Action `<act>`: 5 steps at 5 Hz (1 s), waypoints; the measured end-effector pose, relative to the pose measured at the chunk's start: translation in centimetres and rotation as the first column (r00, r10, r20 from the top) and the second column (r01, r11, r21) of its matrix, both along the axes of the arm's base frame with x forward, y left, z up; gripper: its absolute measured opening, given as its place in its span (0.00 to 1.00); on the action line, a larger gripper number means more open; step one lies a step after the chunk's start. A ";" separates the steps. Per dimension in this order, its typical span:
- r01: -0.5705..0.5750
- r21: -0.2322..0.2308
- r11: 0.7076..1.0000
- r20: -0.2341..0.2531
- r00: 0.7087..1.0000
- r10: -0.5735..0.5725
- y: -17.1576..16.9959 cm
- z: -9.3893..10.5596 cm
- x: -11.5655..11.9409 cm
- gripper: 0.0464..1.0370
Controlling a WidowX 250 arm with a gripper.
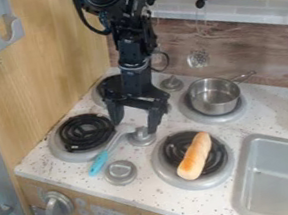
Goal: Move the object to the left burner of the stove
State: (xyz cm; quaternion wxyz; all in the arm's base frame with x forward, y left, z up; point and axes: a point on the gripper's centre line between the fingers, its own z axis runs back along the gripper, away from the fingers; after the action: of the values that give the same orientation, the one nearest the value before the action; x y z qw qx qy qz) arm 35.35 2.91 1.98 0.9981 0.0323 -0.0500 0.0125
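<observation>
The black gripper (134,126) hangs over the middle of the stove, its two fingers spread apart and pointing down. A utensil with a light blue handle (99,163) lies between the front burners; its grey head end is below and between the fingers, and contact cannot be told. The front left burner (84,133) has a black coil and no object on it. A bread roll (195,157) lies across the front right burner (164,169), to the right of the gripper. The back left burner (98,97) is partly hidden by the arm.
A metal pot (214,96) sits on the back right burner, its handle toward the back wall. Raised grey knobs (121,172) stand between the burners. A sink (278,176) is at the right, a wooden side wall (52,57) at the left.
</observation>
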 end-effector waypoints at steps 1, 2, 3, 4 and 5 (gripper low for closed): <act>0.009 -0.002 1.000 -0.041 0.999 -0.009 -0.4 -1.3 -0.5 0.96; 0.089 0.001 0.996 -0.066 0.994 -0.088 -3.2 -1.8 -0.2 0.96; 0.204 0.005 0.979 -0.058 0.977 -0.204 -7.4 -1.7 0.6 0.96; 0.242 -0.003 0.970 -0.065 0.968 -0.241 -9.4 -2.2 1.3 0.96; 0.217 -0.034 0.976 -0.114 0.969 -0.220 -10.2 -4.3 1.4 0.96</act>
State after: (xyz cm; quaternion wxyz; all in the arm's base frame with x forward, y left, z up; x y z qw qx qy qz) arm 36.76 -7.33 -2.29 0.9950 0.0166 0.0057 -0.0987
